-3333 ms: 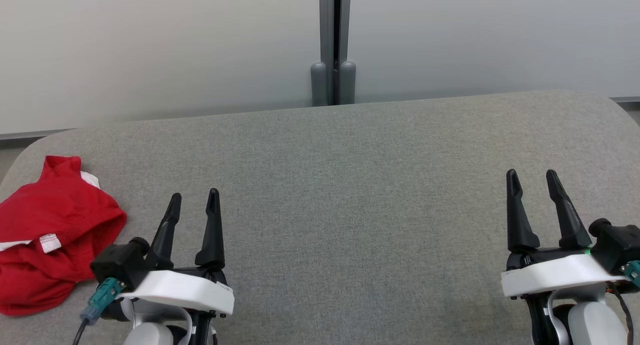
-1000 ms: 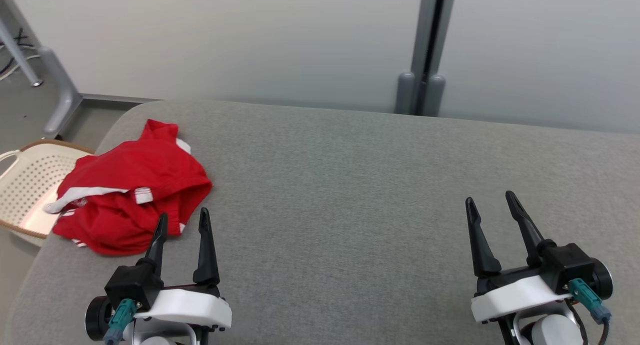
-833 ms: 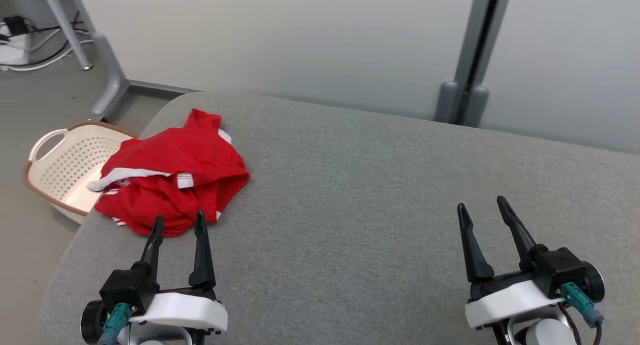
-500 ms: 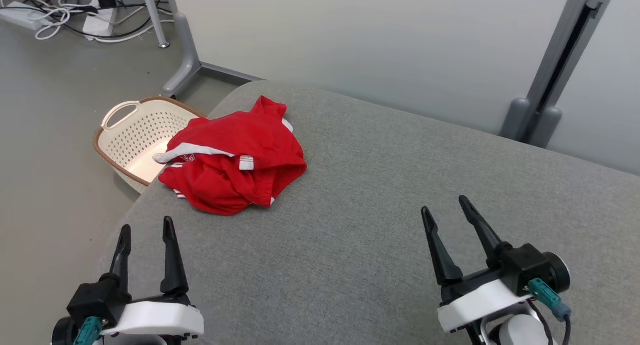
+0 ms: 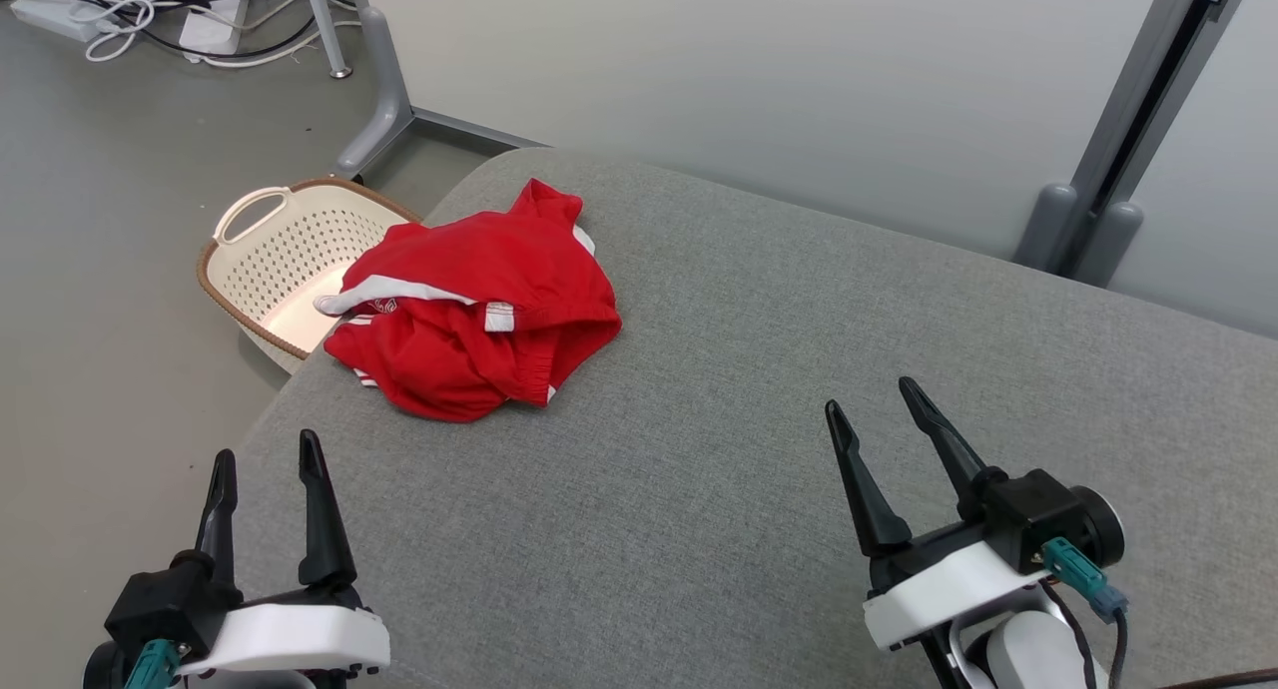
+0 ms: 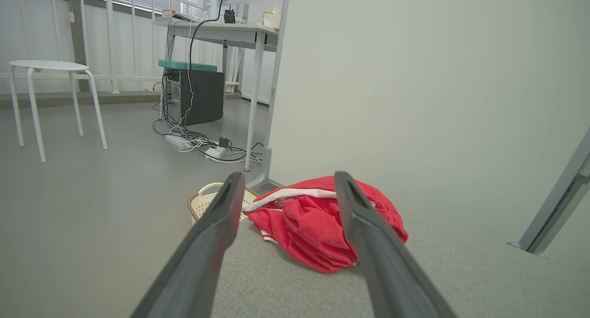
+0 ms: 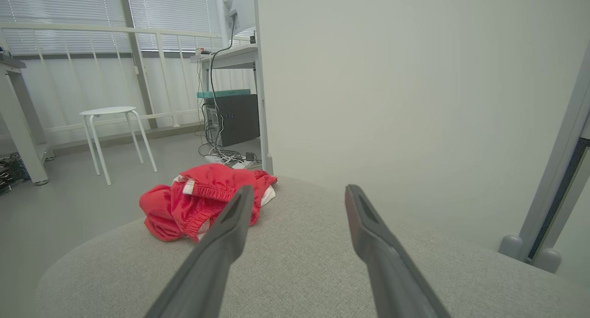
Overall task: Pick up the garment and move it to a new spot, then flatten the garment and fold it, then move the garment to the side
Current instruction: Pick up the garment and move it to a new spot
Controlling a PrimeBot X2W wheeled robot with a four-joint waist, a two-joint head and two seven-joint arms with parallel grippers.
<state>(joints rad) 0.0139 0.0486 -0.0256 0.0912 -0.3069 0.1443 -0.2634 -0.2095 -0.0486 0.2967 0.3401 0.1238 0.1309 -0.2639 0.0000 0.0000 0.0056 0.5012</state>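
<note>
We are in an office-like workroom. A grey fabric-topped table [image 5: 759,449] stands before pale partition panels [image 5: 759,80] held on a grey metal post [image 5: 1128,100]. Far to the left we see a desk [image 6: 221,30] with a black computer tower [image 6: 196,97] beneath it, power strips and tangled cables [image 6: 198,143] on the smooth grey floor [image 6: 92,207], a white stool [image 6: 48,65], and blinds [image 7: 170,7] over tall windows.

Red garment [image 5: 469,310] — white trim, grey table [image 5: 759,389], cream perforated basket [image 5: 270,260]

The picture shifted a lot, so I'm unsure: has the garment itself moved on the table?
No. The garment lies at the same table corner, by the basket; the camera turned.
</note>
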